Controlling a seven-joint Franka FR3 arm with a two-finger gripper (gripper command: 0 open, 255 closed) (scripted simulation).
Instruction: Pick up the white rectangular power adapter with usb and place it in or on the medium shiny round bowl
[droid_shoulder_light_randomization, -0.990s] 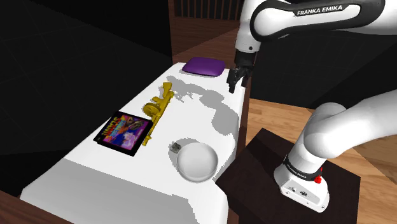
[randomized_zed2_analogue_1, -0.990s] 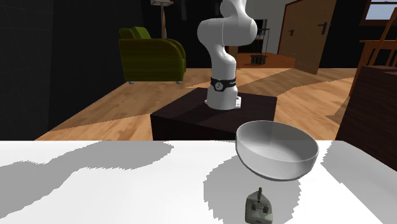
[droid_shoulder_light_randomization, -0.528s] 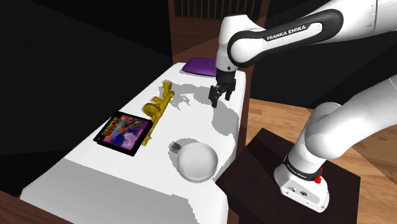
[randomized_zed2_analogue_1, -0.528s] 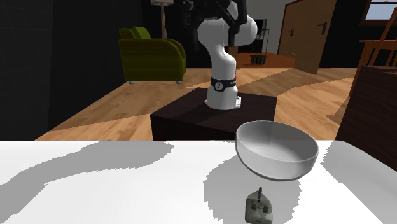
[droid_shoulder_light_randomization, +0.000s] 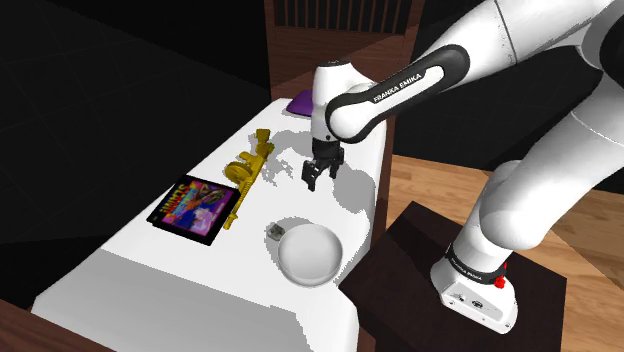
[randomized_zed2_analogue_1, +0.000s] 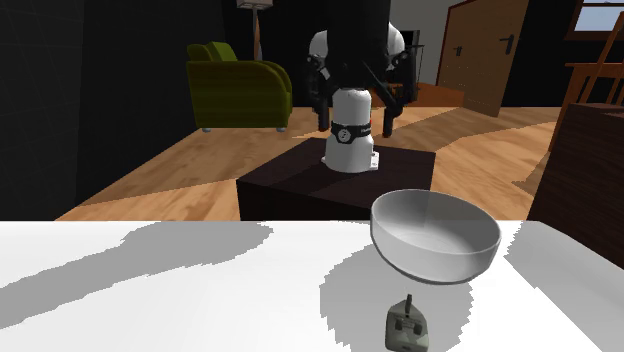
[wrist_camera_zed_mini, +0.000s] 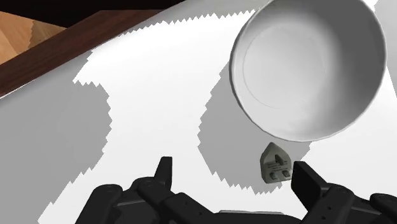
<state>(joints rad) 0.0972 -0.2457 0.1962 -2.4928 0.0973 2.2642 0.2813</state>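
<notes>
The gripper (droid_shoulder_light_randomization: 313, 178) is hovering above the white tabletop (droid_shoulder_light_randomization: 150, 270) with its two fingers standing wide apart and gripping nothing, positioned in the shoulder view to the right of the golden toy gun (droid_shoulder_light_randomization: 249, 172). The small grey-white power adapter (wrist_camera_zed_mini: 275, 165) is lying on the tabletop just beside the rim of the round pale bowl (wrist_camera_zed_mini: 254, 102), apart from both fingers. A colourful printed case (droid_shoulder_light_randomization: 196, 208) is lying beside the toy gun, on its left in the shoulder view.
</notes>
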